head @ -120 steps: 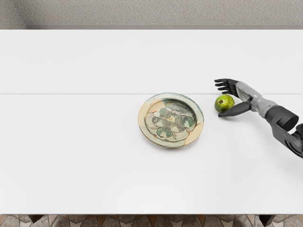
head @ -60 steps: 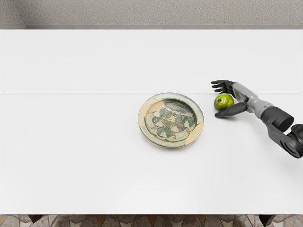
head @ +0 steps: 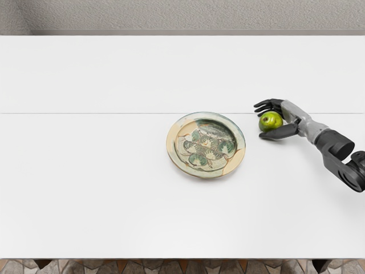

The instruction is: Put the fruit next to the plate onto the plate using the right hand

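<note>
— Now, how is the dark, metal-jointed right hand (head: 286, 116) set?

— It is seen at the right of the frame, still open around the small round green fruit (head: 271, 121). The black fingers (head: 263, 105) reach out past the fruit's upper side and the thumb (head: 278, 135) is laid along its lower side. The fruit is not yet grasped or lifted and sits on the plain white table (head: 114, 200).

— What could be spoiled from here?

— The grip is not yet closed. The fruit is round and smooth, and it is not pinched yet; the fingertips reach beyond it. It could be squeezed out and sent rolling across the table if the lift is begun too briskly. If it is dropped over the round glazed ceramic plate with the green painted pattern (head: 170, 142), it could also roll off the shallow rim.

— And where is the fruit placed relative to the hand?

— It lies between fingers and thumb, at the hand's left, on the side facing the plate. The plate lies further left, near but apart, at the frame's centre.
</note>
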Robot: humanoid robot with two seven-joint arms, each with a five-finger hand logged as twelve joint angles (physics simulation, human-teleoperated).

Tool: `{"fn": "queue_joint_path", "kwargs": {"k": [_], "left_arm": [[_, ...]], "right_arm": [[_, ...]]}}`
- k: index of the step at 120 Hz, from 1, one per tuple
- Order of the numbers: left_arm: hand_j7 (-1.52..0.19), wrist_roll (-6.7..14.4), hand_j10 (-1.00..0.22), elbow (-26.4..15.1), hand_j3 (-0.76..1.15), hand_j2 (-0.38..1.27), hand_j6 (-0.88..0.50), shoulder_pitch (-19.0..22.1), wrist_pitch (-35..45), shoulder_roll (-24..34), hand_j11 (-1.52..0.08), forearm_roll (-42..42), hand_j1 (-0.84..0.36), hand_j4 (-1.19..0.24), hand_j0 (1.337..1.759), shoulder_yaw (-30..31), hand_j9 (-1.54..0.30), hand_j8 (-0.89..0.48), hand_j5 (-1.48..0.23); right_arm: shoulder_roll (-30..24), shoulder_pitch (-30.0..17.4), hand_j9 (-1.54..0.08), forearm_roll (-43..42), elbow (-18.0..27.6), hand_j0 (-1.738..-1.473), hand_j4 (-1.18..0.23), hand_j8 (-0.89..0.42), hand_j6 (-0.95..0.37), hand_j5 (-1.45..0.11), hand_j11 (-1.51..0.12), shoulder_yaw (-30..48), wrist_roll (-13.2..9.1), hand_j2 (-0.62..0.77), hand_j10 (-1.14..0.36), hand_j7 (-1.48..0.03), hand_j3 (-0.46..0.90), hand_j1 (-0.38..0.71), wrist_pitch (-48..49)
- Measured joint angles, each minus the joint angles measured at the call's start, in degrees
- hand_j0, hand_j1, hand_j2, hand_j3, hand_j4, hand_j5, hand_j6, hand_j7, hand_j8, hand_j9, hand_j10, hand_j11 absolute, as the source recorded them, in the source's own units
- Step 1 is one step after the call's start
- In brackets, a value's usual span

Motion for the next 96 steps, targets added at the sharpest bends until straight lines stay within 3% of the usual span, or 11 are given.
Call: {"fn": "queue_joint_path", "kwargs": {"k": [1,5,22,31,32,35,36,51,69,75,96], "left_arm": [[0.00,0.00,0.00,0.00,0.00,0.00,0.00,0.00,0.00,0.00,0.00,0.00,0.35,0.00,1.658,0.00,0.00,0.00,0.00],[0.00,0.00,0.00,0.00,0.00,0.00,0.00,0.00,0.00,0.00,0.00,0.00,0.35,0.00,1.658,0.00,0.00,0.00,0.00],[0.00,0.00,0.00,0.00,0.00,0.00,0.00,0.00,0.00,0.00,0.00,0.01,0.35,0.00,1.658,-0.01,0.00,0.00,0.00],[0.00,0.00,0.00,0.00,0.00,0.00,0.00,0.00,0.00,0.00,0.00,0.02,0.35,0.00,1.658,-0.01,0.00,0.00,0.00],[0.00,0.00,0.00,0.00,0.00,0.00,0.00,0.00,0.00,0.00,0.00,0.02,0.35,0.00,1.658,-0.01,0.00,0.00,0.00],[0.00,0.00,0.00,0.00,0.00,0.00,0.00,0.00,0.00,0.00,0.00,0.02,0.35,0.00,1.658,-0.01,0.00,0.00,0.00],[0.00,0.00,0.00,0.00,0.00,0.00,0.00,0.00,0.00,0.00,0.00,0.02,0.35,0.00,1.658,-0.01,0.00,0.00,0.00],[0.00,0.01,0.00,0.00,0.00,0.00,0.00,0.00,0.00,0.00,0.00,0.03,0.35,0.00,1.658,-0.01,0.00,0.00,0.00],[0.00,-0.01,0.00,0.00,0.00,0.00,0.00,0.00,0.00,0.00,0.00,0.04,0.35,0.00,1.658,-0.02,0.00,0.00,0.00],[0.00,-0.01,0.00,-0.01,0.00,0.00,0.00,0.01,0.00,0.00,0.00,0.04,0.35,0.00,1.658,-0.04,0.00,0.00,0.00],[0.00,-0.02,0.00,-0.01,0.00,0.00,0.00,0.00,0.00,0.00,0.00,0.06,0.35,0.00,1.658,-0.07,0.00,0.00,0.00]], "right_arm": [[0.00,0.00,-0.59,0.01,-0.01,-1.655,-0.48,-0.47,-0.46,-0.57,-0.87,0.02,0.02,-0.11,0.01,-0.60,0.00,0.09,-0.01],[-0.01,-0.02,-0.62,-0.01,-0.01,-1.655,-0.49,-0.48,-0.48,-0.60,-0.76,0.03,0.06,-0.12,-0.03,-0.62,0.00,0.09,0.05],[-0.08,-0.02,-0.73,0.16,0.08,-1.653,-0.56,-0.41,-0.56,-0.71,-0.85,-0.37,0.34,-0.09,0.06,-0.72,0.00,0.14,0.34],[-0.08,0.00,-0.80,0.26,0.07,-1.653,-0.59,-0.39,-0.53,-0.78,-0.85,-0.55,0.43,-0.09,0.08,-0.78,0.00,0.15,0.49],[-0.08,0.00,-0.81,0.28,0.07,-1.652,-0.60,-0.39,-0.53,-0.79,-0.95,-0.55,0.45,-0.09,0.11,-0.78,0.00,0.15,0.52],[-0.09,0.02,-0.83,0.29,0.06,-1.652,-0.61,-0.37,-0.52,-0.82,-0.88,-0.58,0.44,-0.08,0.10,-0.80,0.00,0.16,0.74],[-0.10,0.03,-0.84,0.31,0.06,-1.652,-0.61,-0.37,-0.51,-0.82,-0.97,-0.58,0.45,-0.08,0.13,-0.81,0.00,0.16,0.81],[-0.16,0.06,-0.95,0.37,0.04,-1.650,-0.68,-0.32,-0.45,-0.95,-0.93,-0.64,0.42,-0.06,0.17,-0.91,0.00,0.19,1.62],[-0.28,0.07,-1.09,0.33,-0.08,-1.648,-0.59,-0.22,-0.37,-1.12,-1.00,-0.86,0.91,-0.03,0.25,-1.03,0.00,0.23,2.53],[-0.30,0.12,-1.10,0.30,-0.07,-1.646,-0.61,-0.25,-0.39,-1.12,-1.00,-0.89,0.89,-0.08,0.26,-1.05,0.00,0.20,2.70],[-0.61,0.64,-1.14,0.10,-0.05,-1.647,-0.58,-0.22,-0.36,-1.15,-1.05,-1.14,0.70,0.01,0.31,-1.10,0.00,0.23,4.97]]}}
